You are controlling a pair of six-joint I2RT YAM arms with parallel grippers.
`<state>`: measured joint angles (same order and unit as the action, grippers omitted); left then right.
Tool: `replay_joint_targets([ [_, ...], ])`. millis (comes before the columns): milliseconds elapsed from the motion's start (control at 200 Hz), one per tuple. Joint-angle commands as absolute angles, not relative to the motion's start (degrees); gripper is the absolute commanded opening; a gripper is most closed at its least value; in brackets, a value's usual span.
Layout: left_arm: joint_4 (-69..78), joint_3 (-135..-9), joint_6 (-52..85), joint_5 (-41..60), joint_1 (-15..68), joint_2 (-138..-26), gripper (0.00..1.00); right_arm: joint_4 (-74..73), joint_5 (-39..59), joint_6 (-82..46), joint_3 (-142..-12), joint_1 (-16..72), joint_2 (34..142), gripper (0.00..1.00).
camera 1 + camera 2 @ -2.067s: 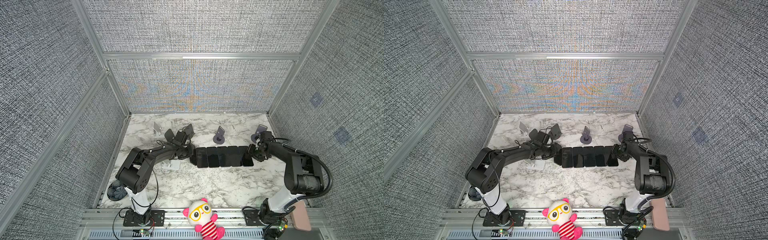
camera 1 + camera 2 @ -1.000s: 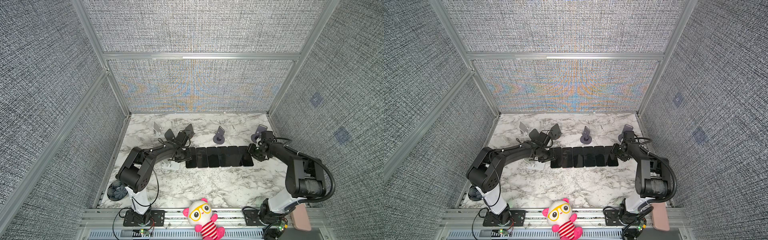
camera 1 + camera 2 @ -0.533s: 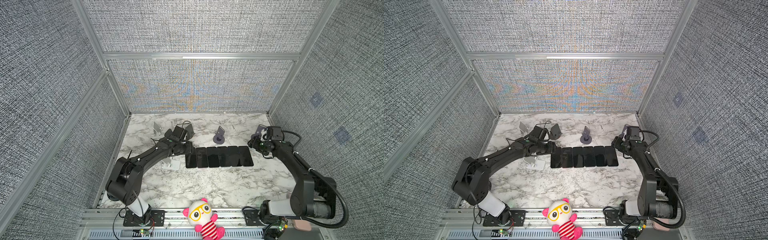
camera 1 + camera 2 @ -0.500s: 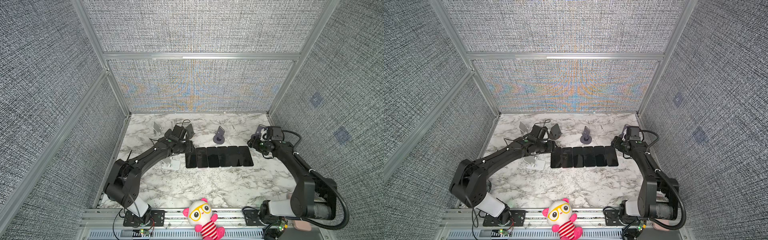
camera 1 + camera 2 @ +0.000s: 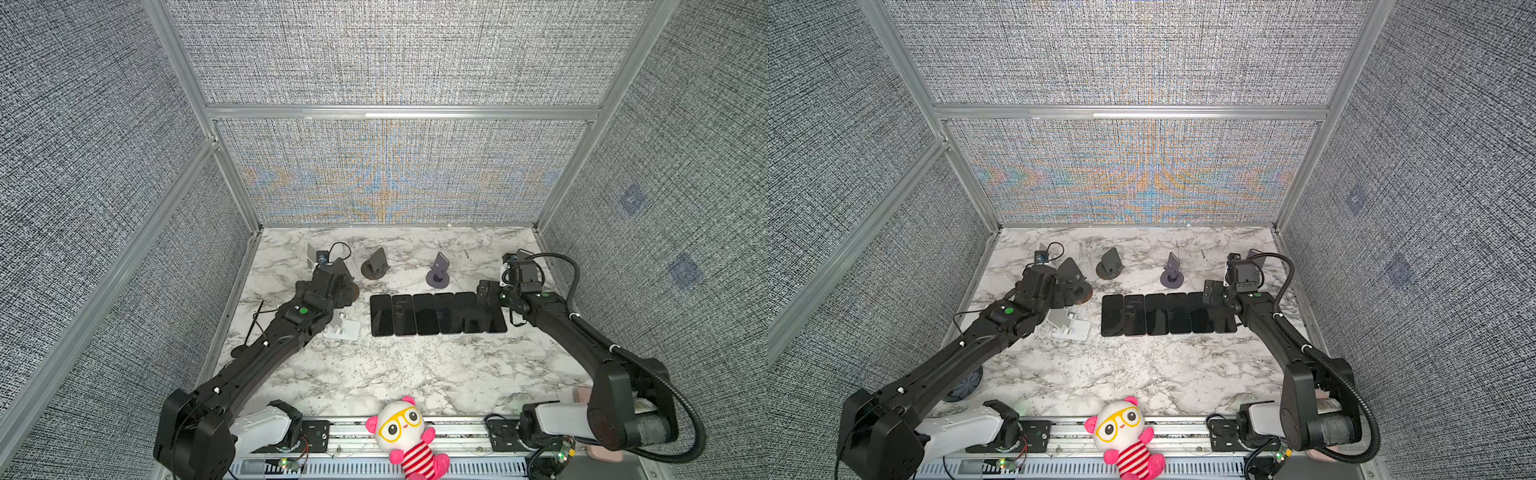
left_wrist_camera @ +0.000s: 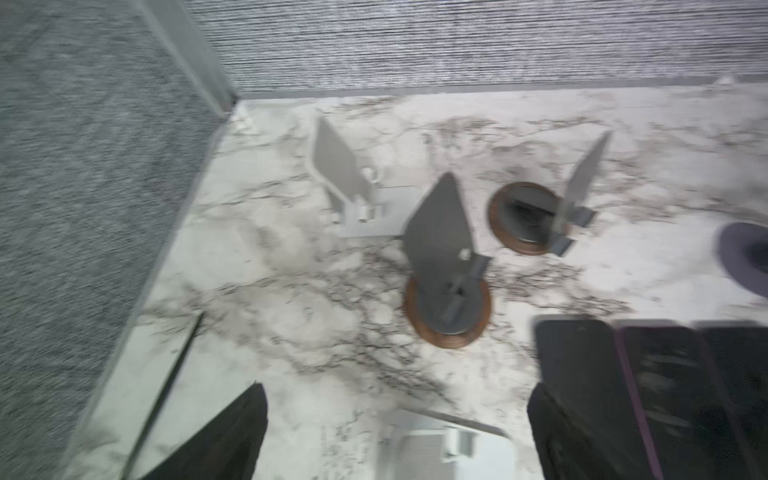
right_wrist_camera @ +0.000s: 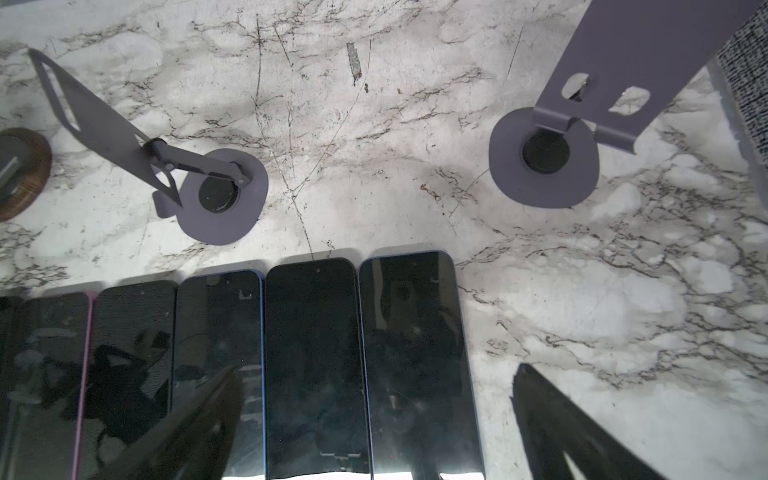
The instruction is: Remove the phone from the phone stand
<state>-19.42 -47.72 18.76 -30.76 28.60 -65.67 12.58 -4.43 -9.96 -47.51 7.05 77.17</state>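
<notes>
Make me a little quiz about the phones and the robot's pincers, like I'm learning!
1. How many phones lie flat in the row on the table?
2. True or false: a phone sits on the purple stand behind the row.
3. The left pincer and right pincer are: A) both open and empty, B) both shut on phones, C) one open, one shut.
Key: 1. six; 2. false; 3. A.

blurred marble table [image 6: 291,299] with three empty phone stands [image 6: 446,266] and dark phones [image 6: 582,365] lying flat
</notes>
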Motion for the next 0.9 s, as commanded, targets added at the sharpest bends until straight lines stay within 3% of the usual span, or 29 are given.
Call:
replay_joint_targets([
  [0, -14.39, -43.19, 17.27, -42.36, 26.28, -63.03, 0.98, 6.53, -10.68, -7.27, -46.00, 7.73, 77.81, 0.99],
  [325, 0.75, -32.27, 11.96, -45.30, 18.08, -63.28, 0.99, -5.48, -15.65, -4.46, -38.71, 9.04, 77.91, 0.99],
  [400, 10.54, -29.97, 6.20, -44.72, 16.82, -63.98, 0.99, -9.03, -16.25, -3.67, -37.21, 9.04, 77.40, 0.99],
  [585, 22.20, -27.11, 4.76, -36.90, 9.68, -70.15, 0.99, -15.77, -17.04, -2.30, -35.59, 8.97, 78.21, 0.99],
  [895, 34.17, -28.54, 1.86, -27.48, 7.30, -80.89, 0.99, -31.43, -21.32, 1.26, -30.19, 8.89, 82.33, 0.99],
])
